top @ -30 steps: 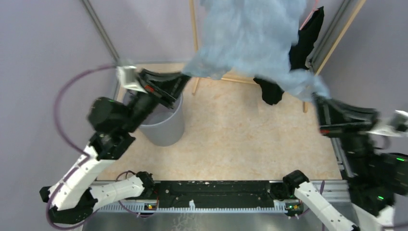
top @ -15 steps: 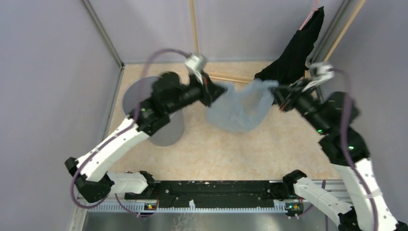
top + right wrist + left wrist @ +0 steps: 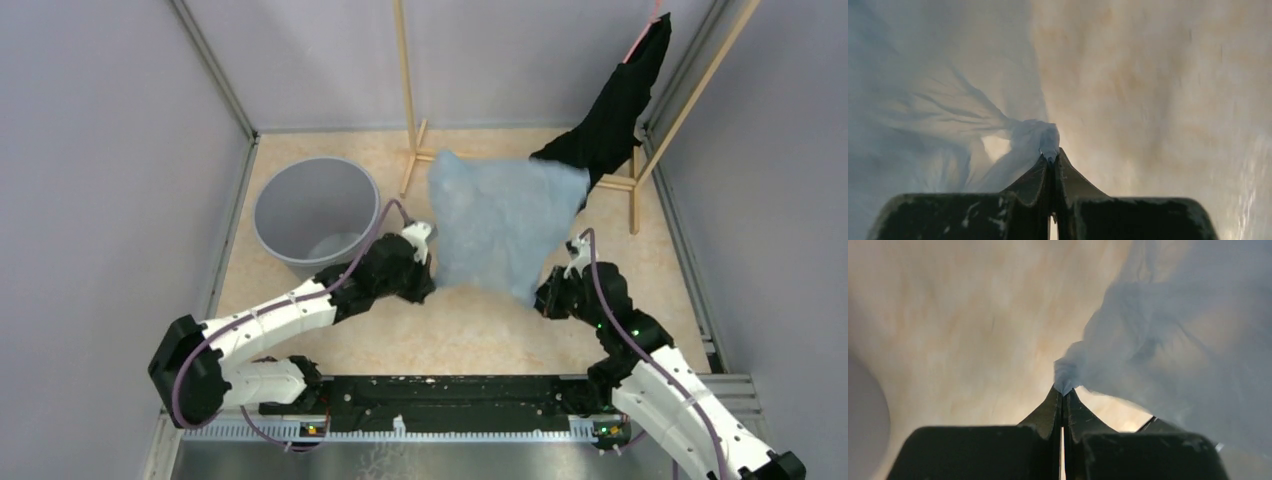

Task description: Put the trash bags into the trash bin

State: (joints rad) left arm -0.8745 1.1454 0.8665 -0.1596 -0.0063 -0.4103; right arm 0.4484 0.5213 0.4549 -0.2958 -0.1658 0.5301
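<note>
Gripping the trash bag [image 3: 505, 215] at two corners, with left end effector [image 3: 1063, 394] and right end effector [image 3: 1050, 159] both clamped shut. Spread over the desk [image 3: 480, 325] beside the trash bin [image 3: 268, 200], not inside yet. Left to do: carrying over, releasing.

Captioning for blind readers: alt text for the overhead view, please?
A pale-blue trash bag is held spread between the left gripper and right gripper, each shut on a near corner. The grey trash bin stands left of the bag; a black garment hangs from a wooden rack behind.
</note>
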